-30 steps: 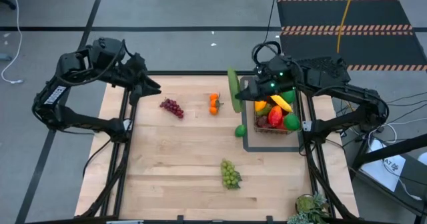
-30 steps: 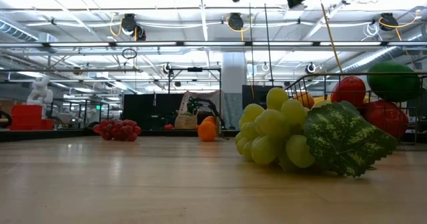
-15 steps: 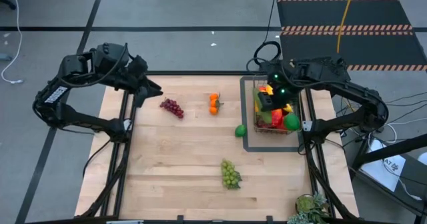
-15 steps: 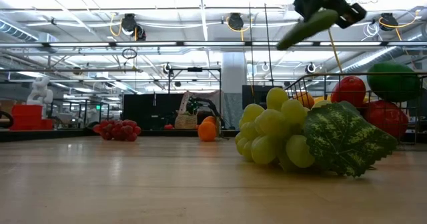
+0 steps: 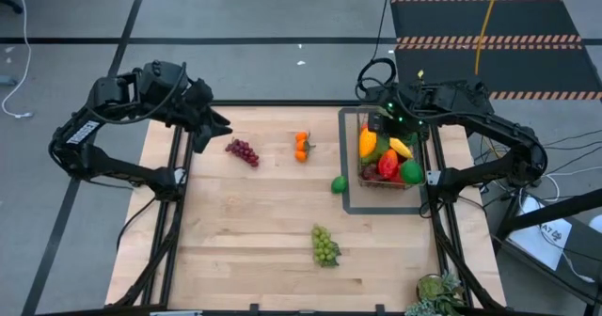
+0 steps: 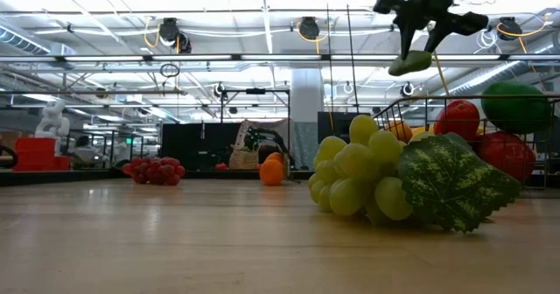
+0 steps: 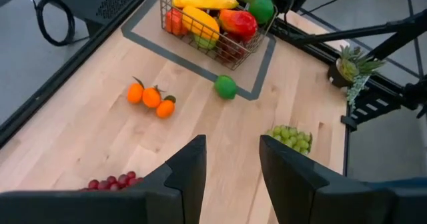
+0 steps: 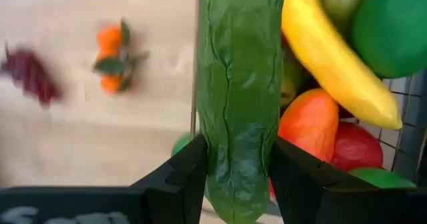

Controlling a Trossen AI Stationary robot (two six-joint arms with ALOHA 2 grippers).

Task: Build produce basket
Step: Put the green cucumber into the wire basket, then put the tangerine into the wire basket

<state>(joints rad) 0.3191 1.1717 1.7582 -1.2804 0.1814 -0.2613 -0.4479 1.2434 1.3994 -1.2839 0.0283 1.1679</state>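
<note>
My right gripper (image 5: 381, 128) hangs over the wire basket (image 5: 360, 171), shut on a dark green cucumber (image 8: 240, 84); the low view shows the cucumber's near end (image 6: 409, 64) at the fingertips. The basket holds a banana (image 8: 333, 57), red, orange and green fruit. My left gripper (image 7: 230, 171) is open and empty at the table's far left, above the purple grapes (image 5: 243, 151). Oranges (image 5: 302, 145), a lime (image 5: 339, 183) and green grapes (image 5: 324, 245) lie on the table. My right gripper pinches the cucumber between its two fingers on its two sides close to its near end (image 8: 237, 164). The fingers point down from above and lie across it. The cucumber lies about level between them, clear of the fruit in the basket.
The basket stands inside a flat dark tray frame (image 5: 348, 198) at the table's far right. Bare wood lies between the loose fruits and along the near edge. A small green plant (image 5: 435, 295) sits off the near right corner.
My right gripper has carried the cucumber toward the table's right edge, from left of the basket to above it. The cucumber is still held about level.
</note>
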